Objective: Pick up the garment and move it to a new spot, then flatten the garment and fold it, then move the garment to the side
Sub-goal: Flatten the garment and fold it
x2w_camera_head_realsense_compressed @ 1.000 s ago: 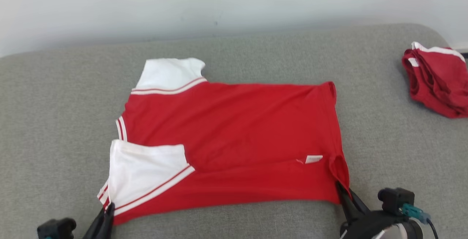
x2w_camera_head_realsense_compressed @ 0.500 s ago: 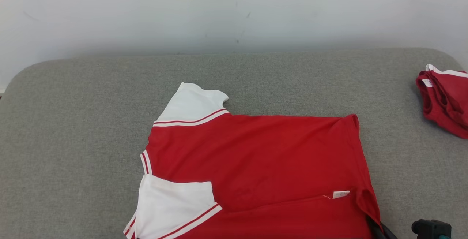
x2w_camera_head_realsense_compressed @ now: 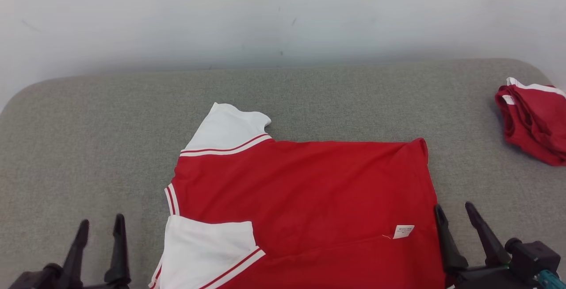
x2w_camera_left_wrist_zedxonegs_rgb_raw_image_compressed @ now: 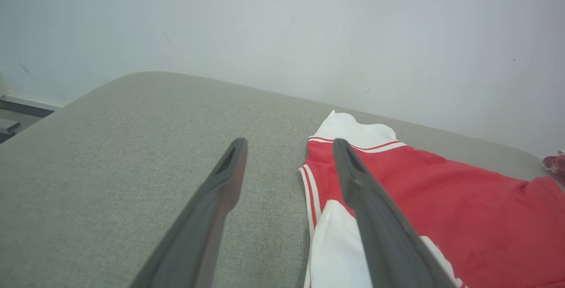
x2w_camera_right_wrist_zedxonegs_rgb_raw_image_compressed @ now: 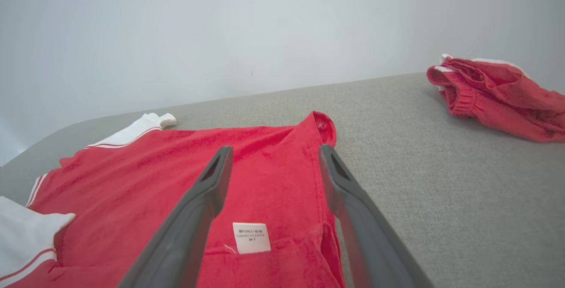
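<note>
Gaping left pincer [x2w_camera_head_realsense_compressed: 101, 220] and right pincer [x2w_camera_head_realsense_compressed: 453, 206] flank garment [x2w_camera_head_realsense_compressed: 309, 191].

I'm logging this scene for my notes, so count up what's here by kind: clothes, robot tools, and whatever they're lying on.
Garments: 2, the spread red and white shirt and the bunched red garment at the far right.
Tools: 2, the left tool and the right tool, both open.
Tables: 1, the grey table underneath.
Total: 5.
</note>
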